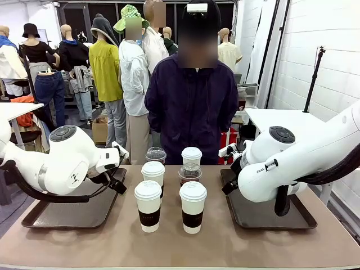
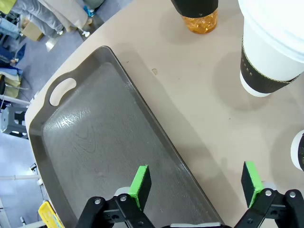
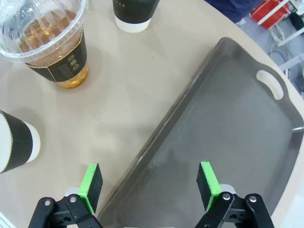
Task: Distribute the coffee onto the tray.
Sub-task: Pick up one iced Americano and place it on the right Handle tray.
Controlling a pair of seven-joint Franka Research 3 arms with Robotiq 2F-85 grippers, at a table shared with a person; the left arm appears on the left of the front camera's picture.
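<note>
While both grippers hang empty with jaws spread wide, no cup is placed yet. All six cups (image 1: 153,174) stand clustered at the centre of the table (image 1: 169,247), between the trays and on neither. The left tray (image 1: 56,216) lies at 9 o'clock of the cluster, the right tray (image 1: 261,218) at 3 o'clock.

The left gripper (image 2: 195,187) hovers over its tray's inner rim, and its wrist view shows a white cup (image 2: 270,47) at 1 o'clock. The right gripper (image 3: 149,187) hovers over the other rim, with a clear cup (image 3: 52,47) at 10 o'clock.

Recommended procedure:
1. Take the cup nearest each tray first, since the inner cups are probably blocked by their neighbours.
2. Approach level, with the pads on the sleeve, below the lid.
3. Close gently, because thin walls probably buckle and a squeezed lid may pop.
4. Lift straight up, clear the rim and keep the cup upright.
5. Set it down deep in the tray, leaving room for the rest.
</note>
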